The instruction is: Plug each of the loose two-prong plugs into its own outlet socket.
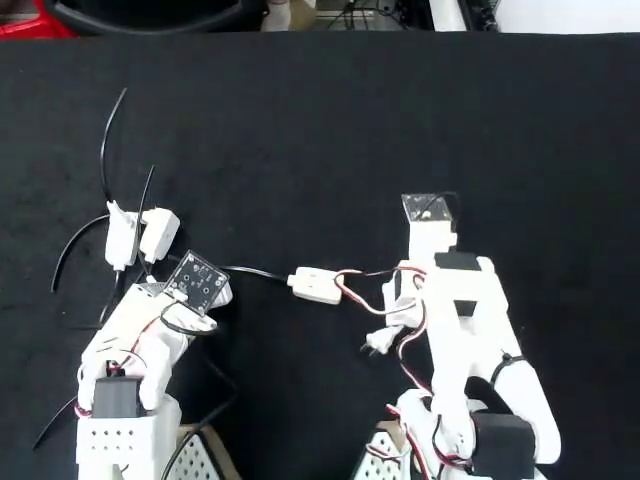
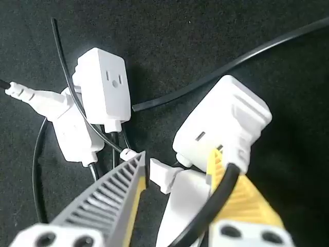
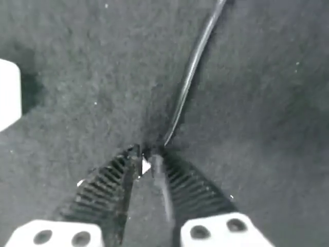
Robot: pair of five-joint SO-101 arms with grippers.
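I judge the task well under way. The outlet socket (image 2: 105, 87) shows bare slots, and a white plug (image 1: 315, 285) lies loose between the arms. My left gripper (image 2: 177, 157) is spread beside a white connector (image 2: 221, 123). My right gripper (image 3: 146, 154) pinches a thin black cable (image 3: 190, 72).

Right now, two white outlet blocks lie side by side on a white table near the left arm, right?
Not quite. The table is black, not white, as the high view shows. The rest holds: the two white outlet blocks do lie side by side on it, near the left arm.
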